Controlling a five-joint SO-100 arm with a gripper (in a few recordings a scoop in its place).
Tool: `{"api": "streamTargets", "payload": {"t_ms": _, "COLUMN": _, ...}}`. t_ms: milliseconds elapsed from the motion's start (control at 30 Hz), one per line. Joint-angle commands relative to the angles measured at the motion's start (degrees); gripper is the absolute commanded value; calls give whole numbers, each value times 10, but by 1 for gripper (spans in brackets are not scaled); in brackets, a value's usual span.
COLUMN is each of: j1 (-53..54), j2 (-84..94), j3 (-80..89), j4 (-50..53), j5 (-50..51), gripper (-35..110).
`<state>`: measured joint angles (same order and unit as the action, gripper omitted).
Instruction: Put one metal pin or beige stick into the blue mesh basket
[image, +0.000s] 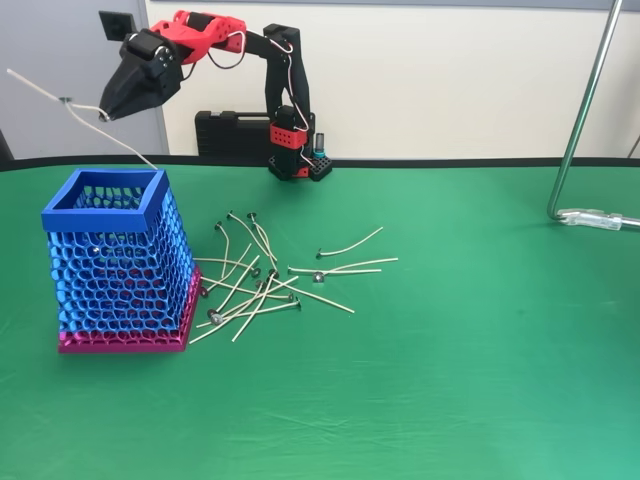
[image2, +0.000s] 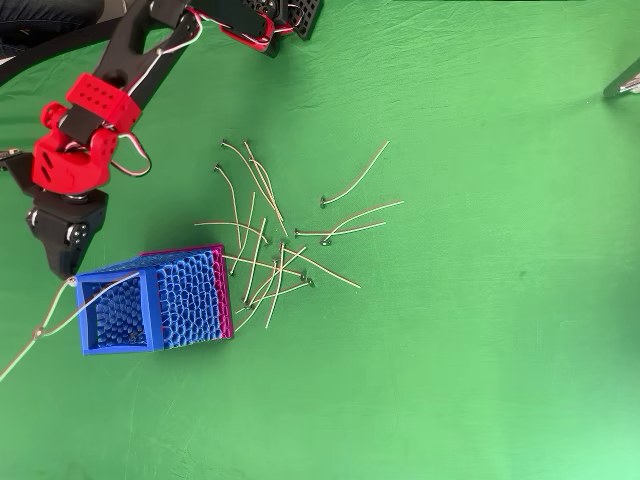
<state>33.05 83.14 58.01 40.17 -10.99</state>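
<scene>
Currently the gripper (image: 107, 113) sits high in the upper left of the fixed view, black jaws pinched shut on a beige stick (image: 120, 145), maybe two at once: one thin length runs up-left from the tips toward the frame edge, another curves down-right toward the basket. In the overhead view the gripper (image2: 68, 272) tip is at the left, just beside the upper-left corner of the blue basket (image2: 85, 310), and the stick (image2: 100, 295) crosses from outside the rim over the opening, with a second strand trailing off to the lower-left edge. Step in hand looks like the drop. To do it well, I'd shift the tips further over the opening and tilt the lower end down inside the rim before letting go, since the stick is long and could catch on the rim or tip out. If two are held, the outer one hangs well outside the basket and may fall on the green table (image: 480, 380). The basket (image: 105, 212) stands upright at left in the fixed view, with the loose pile of sticks (image: 262, 285) just beside its right side on the cloth.
</scene>
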Motion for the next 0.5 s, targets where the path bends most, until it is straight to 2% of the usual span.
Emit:
{"api": "streamTargets", "payload": {"t_ms": 0, "j1": -6, "j2": -4, "j3": -25, "j4": -6, "j5": -17, "gripper": 1}}
{"api": "streamTargets", "payload": {"t_ms": 267, "j1": -20, "j2": -18, "j3": -25, "j4": -26, "j5": -27, "gripper": 3}}
{"api": "streamTargets", "payload": {"t_ms": 367, "j1": -22, "j2": -18, "j3": -25, "j4": -27, "j5": -25, "gripper": 14}}
{"api": "streamTargets", "payload": {"t_ms": 467, "j1": -23, "j2": -16, "j3": -25, "j4": -33, "j5": -23, "gripper": 18}}
